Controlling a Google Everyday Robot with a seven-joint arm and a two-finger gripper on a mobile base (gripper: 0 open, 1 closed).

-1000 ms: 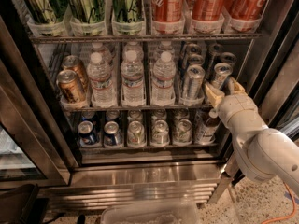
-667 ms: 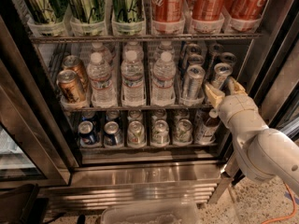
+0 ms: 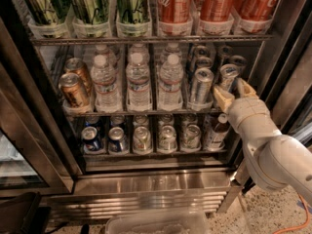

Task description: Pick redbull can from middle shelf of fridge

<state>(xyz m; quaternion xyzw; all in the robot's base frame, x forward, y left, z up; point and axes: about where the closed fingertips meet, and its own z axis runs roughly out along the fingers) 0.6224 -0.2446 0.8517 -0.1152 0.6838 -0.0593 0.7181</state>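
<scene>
Green cans [image 3: 87,6] fill the upper left of the frame, red cola cans [image 3: 214,4] the upper right. At centre stand water bottles [image 3: 139,79] in three lanes, with copper cans [image 3: 73,89] to their left. Lower down run short silver and blue cans [image 3: 141,139] — a dark bottle [image 3: 214,133] ends the row, just under the gripper [image 3: 234,90] at centre right. A clear plastic bin [image 3: 156,223] sits at the bottom edge.

- In the fridge [image 3: 286,28], the middle shelf [image 3: 146,112] lies below the upper rack [image 3: 146,39] and above the lower rack [image 3: 146,154].
- On it: copper cans [image 3: 73,89] left, water bottles [image 3: 138,82] centre, slim cans [image 3: 201,84] right.
- The gripper [image 3: 234,92] sits just before the rightmost redbull can [image 3: 227,76].
</scene>
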